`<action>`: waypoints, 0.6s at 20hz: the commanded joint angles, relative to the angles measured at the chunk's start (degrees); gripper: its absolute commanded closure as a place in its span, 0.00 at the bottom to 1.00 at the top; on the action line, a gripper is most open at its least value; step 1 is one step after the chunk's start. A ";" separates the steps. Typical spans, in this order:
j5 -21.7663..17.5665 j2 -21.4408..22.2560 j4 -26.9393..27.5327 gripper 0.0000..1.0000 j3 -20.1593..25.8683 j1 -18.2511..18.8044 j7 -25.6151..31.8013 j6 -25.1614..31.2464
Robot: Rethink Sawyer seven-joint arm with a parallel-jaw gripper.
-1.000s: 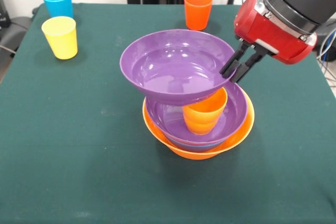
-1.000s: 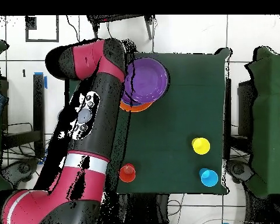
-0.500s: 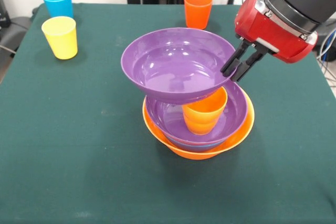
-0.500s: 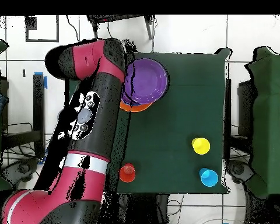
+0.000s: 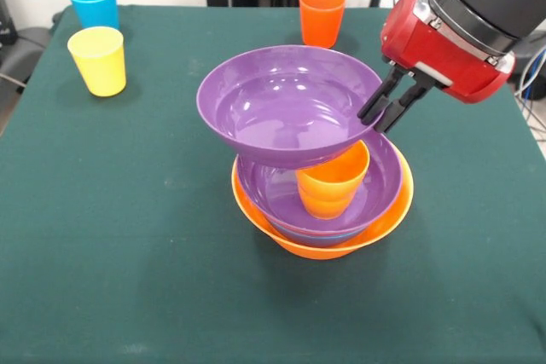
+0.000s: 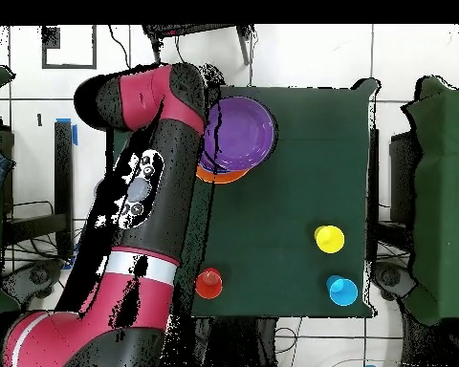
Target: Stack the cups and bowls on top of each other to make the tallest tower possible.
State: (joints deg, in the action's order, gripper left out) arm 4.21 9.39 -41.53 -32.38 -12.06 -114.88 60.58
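My gripper [image 5: 379, 115] is shut on the right rim of a wide purple bowl [image 5: 286, 104] and holds it tilted above the tower. The tower is a large orange bowl [image 5: 388, 215] holding a second purple bowl [image 5: 269, 185], with a sliver of blue bowl under it and an orange cup [image 5: 334, 181] standing inside. The held bowl rests on or just over that cup. In the overhead view the purple bowl [image 6: 238, 132] hides most of the tower, and my arm [image 6: 152, 191] covers the gripper. Yellow cup [image 5: 97, 60], light blue cup [image 5: 94, 2] and red-orange cup [image 5: 322, 15] stand apart.
The green table [image 5: 128, 236] runs wide on the left and front in the front view. In the overhead view the yellow cup [image 6: 329, 239], light blue cup [image 6: 342, 290] and red-orange cup [image 6: 208, 283] sit toward the bottom edge of the table.
The held purple bowl has shifted very slightly to the right with the gripper; otherwise nothing has moved.
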 commanded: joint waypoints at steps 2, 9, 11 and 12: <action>0.58 -0.99 2.08 1.00 2.21 -1.06 -10.72 3.67; 1.35 -2.03 4.18 1.00 1.31 -1.64 -12.24 5.74; 1.63 -2.59 5.08 1.00 0.92 -1.81 -12.92 6.27; 1.76 -2.86 5.48 1.00 0.69 -1.91 -13.23 6.50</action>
State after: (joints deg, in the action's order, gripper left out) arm 4.77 8.00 -39.07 -33.56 -12.24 -115.09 60.76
